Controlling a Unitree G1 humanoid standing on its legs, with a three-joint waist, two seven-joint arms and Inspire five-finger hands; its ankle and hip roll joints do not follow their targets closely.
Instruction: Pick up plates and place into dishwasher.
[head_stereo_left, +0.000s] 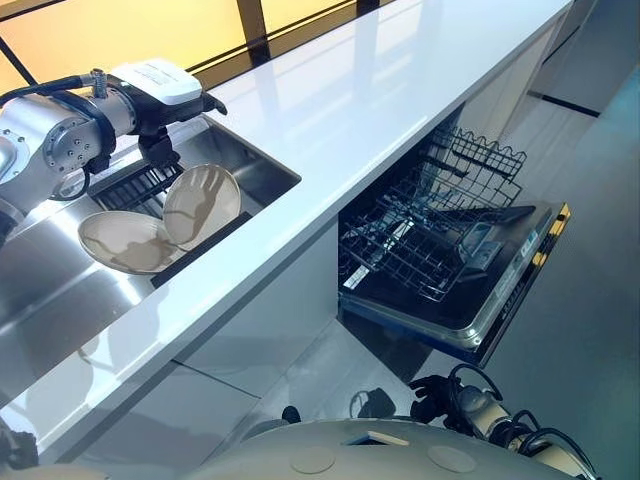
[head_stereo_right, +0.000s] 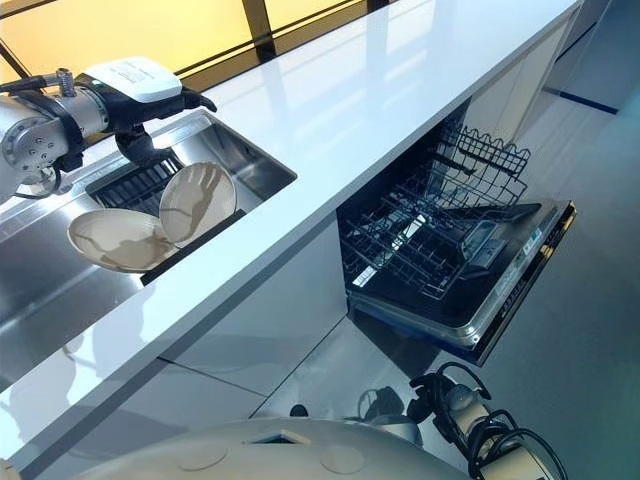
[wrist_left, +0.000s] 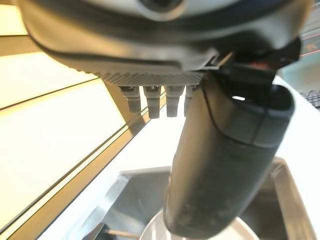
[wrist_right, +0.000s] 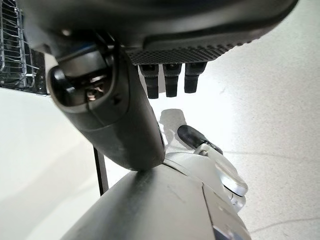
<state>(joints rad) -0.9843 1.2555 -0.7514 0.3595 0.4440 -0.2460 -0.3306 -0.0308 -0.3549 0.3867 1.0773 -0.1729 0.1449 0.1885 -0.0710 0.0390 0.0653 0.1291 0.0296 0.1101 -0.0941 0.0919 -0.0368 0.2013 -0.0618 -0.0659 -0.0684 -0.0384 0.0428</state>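
From the left eye view, two round, beige, shallow plates stand in a stainless-steel sink (head_stereo_left: 262, 172): the near plate (head_stereo_left: 122, 241) leans low and almost flat, the far plate (head_stereo_left: 202, 204) stands tilted more upright and overlaps its edge; both rest against a dark ribbed rack (head_stereo_left: 128, 186) inside the basin. The left hand (head_stereo_left: 157, 142) hangs just above the far plate's upper rim, its dark fingers pointing nearly sideways; whether it touches the plate cannot be told. A glossy white countertop (head_stereo_left: 380, 90) runs along the sink, and below it one dishwasher (head_stereo_left: 470, 300) stands open, its door folded down, with two black wire racks (head_stereo_left: 420, 245) pulled out, both bare of plates. The right hand (head_stereo_left: 440, 392) hangs low near the floor. The right eye view gives the same count: two plates, one sink, one open dishwasher. In the left wrist view the thick dark thumb stands straight and the fingers extend straight, apart from it, over a pale plate rim. In the right wrist view the right hand's fingers are straight and hold nothing above the pale floor (wrist_right: 270, 100).
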